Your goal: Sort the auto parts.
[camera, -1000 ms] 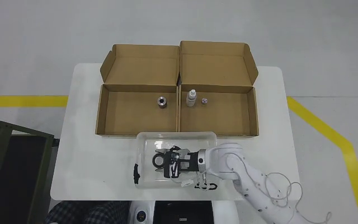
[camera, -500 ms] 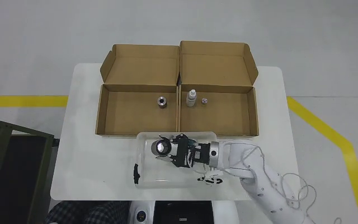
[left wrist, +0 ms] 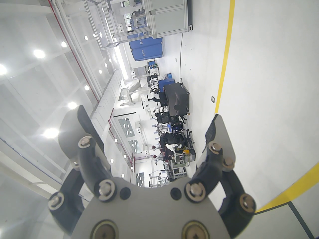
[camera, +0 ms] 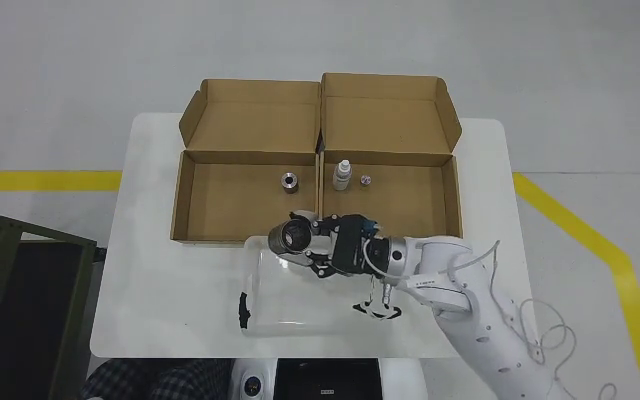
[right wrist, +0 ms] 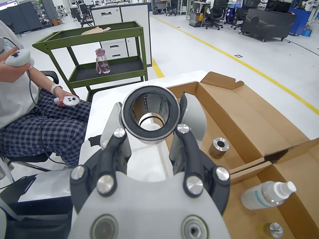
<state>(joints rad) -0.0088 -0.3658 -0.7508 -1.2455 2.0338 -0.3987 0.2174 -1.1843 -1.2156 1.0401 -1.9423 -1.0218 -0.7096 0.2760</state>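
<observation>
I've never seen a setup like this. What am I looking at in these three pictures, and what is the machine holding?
This is a two-armed robot at a white table. The top picture looks down from above its arms; the other two come from a camera on each wrist. On the table stand two open brown cardboard boxes: the left box holds a small silver metal cylinder, the right box a small white plastic bottle and a tiny silver metal part. Before them lies a clear plastic tray. The right gripper is shut on a black-faced silver hollow ring, above the tray's far edge. The left gripper is open, empty, facing the room.
</observation>
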